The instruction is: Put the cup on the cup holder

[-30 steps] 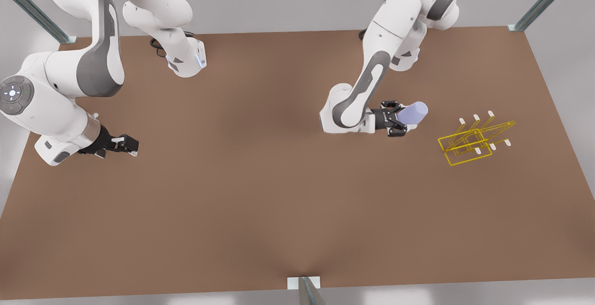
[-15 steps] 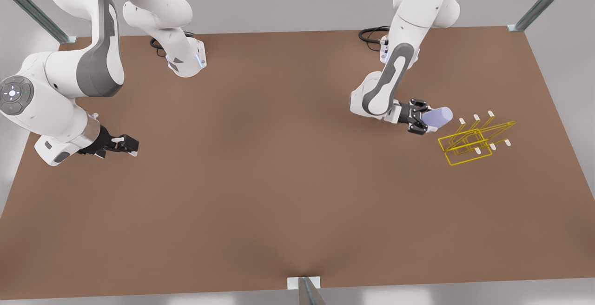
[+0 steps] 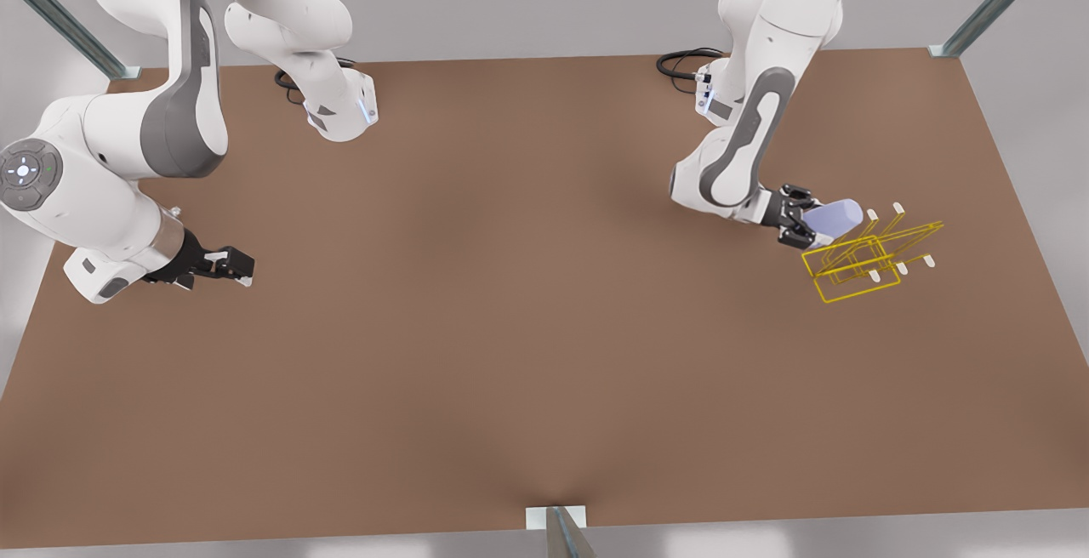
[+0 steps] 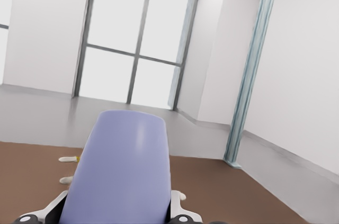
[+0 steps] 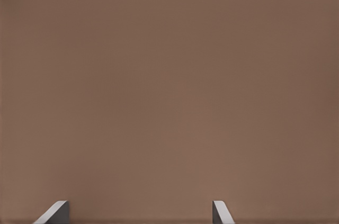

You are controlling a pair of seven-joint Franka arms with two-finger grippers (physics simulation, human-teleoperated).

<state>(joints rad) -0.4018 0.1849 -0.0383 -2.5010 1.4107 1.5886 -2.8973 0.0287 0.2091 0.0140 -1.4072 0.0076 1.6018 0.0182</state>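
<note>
The pale lavender cup [image 3: 840, 217] lies tilted on its side in my left gripper [image 3: 808, 227], which is shut on it at the front view's right. The cup's far end reaches the nearest prongs of the yellow wire cup holder [image 3: 859, 262], which stands on the table just beyond. Whether cup and prongs touch, I cannot tell. In the left wrist view the cup [image 4: 122, 168] rises between the fingers, with white prong caps [image 4: 69, 159] beside it. My right gripper [image 3: 236, 265] waits open, low over the table at the front view's left.
The brown table [image 3: 476, 328] spreads wide between the two arms. Both arm bases stand at its far edge, with a black cable [image 3: 681, 60] by each of them. Metal frame posts [image 3: 995, 1] rise at the corners.
My left gripper has carried the cup toward the front view's right, from the table's middle right up to the cup holder's prongs. The right arm has stayed still.
</note>
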